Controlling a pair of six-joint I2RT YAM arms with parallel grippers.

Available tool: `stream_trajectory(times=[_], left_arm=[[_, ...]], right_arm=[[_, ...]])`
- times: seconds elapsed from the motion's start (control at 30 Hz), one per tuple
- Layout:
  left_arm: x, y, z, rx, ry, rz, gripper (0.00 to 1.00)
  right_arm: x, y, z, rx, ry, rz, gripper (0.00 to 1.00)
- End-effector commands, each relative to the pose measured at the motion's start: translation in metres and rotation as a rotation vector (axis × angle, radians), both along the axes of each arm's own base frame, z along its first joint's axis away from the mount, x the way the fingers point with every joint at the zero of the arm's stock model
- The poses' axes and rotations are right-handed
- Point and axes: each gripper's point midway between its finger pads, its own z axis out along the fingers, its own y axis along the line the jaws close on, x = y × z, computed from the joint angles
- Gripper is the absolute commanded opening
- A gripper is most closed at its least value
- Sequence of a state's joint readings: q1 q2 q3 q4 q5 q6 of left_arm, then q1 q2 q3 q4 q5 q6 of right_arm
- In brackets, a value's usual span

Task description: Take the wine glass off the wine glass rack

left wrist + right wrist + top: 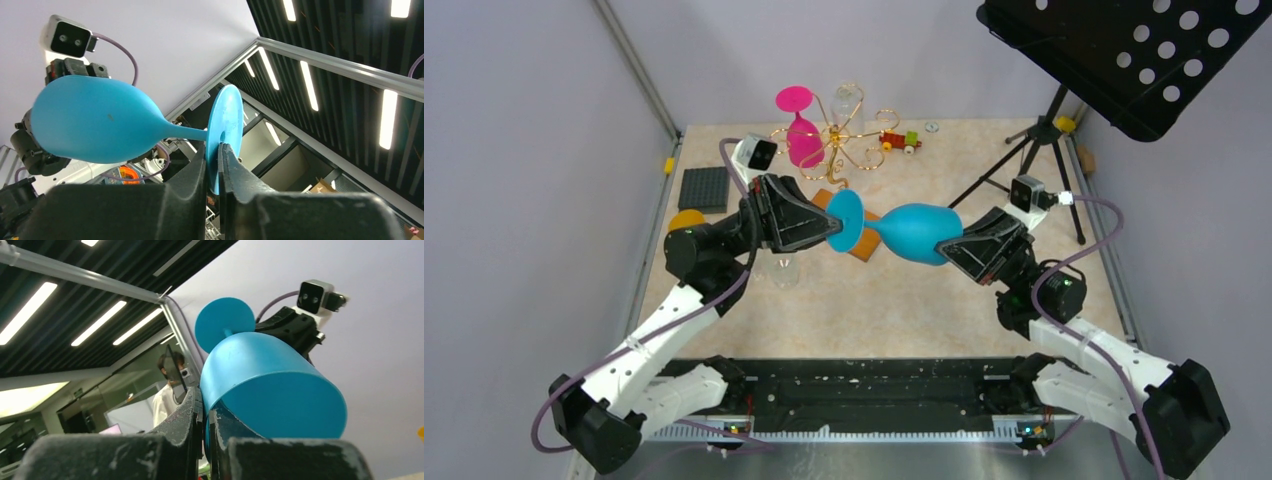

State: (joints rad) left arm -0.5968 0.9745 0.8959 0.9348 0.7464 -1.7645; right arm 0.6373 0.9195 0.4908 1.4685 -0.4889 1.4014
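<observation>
A blue wine glass (919, 232) lies sideways in the air in front of the wine glass rack (849, 140), a gold wire stand on a wooden base (861, 252). My left gripper (834, 228) is shut on the glass's round foot (225, 125), one finger on each face of the disc (214, 150). My right gripper (954, 250) is shut on the bowl's rim, one finger inside and one outside the wall (205, 410). The bowl (270, 390) fills the middle of the right wrist view. A pink glass (802, 135) and a clear glass (849, 100) hang on the rack.
A black music stand (1124, 50) on a tripod (1024, 150) stands at the back right. A black studded plate (702, 188) and a yellow object (686, 218) lie at the left. A toy train (899, 141) sits behind the rack. A clear glass (782, 270) stands below my left gripper.
</observation>
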Motion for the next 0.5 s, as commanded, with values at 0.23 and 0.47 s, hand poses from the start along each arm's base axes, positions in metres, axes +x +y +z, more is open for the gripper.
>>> stream_trajectory(times=[0.23,0.47], left_arm=[[0.001,0.014,0.012,0.057,-0.259,0.332,0.74],[0.046,0.034,-0.033,0.434,-0.392,0.727,0.81]], right_arm=[[-0.02,-0.008,0.03,0.033,-0.134,-0.02,0.0],[0.002,0.008,0.022,-0.202,-0.115,-0.2,0.0]])
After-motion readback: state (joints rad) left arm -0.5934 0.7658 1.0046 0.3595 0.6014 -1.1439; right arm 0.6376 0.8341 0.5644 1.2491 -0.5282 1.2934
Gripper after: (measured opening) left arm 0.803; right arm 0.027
